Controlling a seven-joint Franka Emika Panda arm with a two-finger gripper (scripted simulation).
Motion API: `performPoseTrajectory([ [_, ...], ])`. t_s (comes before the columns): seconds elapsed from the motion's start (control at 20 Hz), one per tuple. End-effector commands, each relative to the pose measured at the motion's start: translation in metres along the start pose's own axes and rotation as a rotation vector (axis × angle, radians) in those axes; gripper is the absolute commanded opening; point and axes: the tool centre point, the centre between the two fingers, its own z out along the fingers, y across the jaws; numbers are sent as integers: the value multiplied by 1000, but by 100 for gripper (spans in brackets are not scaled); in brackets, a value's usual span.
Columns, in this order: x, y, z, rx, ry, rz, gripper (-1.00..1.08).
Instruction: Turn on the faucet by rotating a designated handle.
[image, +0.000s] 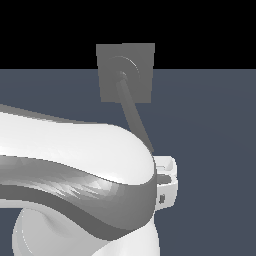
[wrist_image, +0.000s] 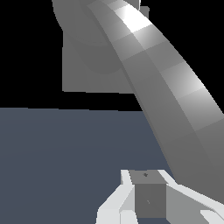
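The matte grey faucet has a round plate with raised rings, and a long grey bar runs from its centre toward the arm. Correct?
Not quite: the matte grey faucet's plate is square, not round, as the exterior view shows. The long grey bar does run from its centre toward the arm.
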Motion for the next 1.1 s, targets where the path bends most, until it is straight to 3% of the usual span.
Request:
performPoseTrajectory([
  [0.0,11,22,6,-23,25,-5,-100],
  [0.25,12,37,6,-24,25,-5,-100],
  [0.3,-8,28,0,-18,-15,4,-100],
  [1.05,37,70,1,-20,0,0,-100],
])
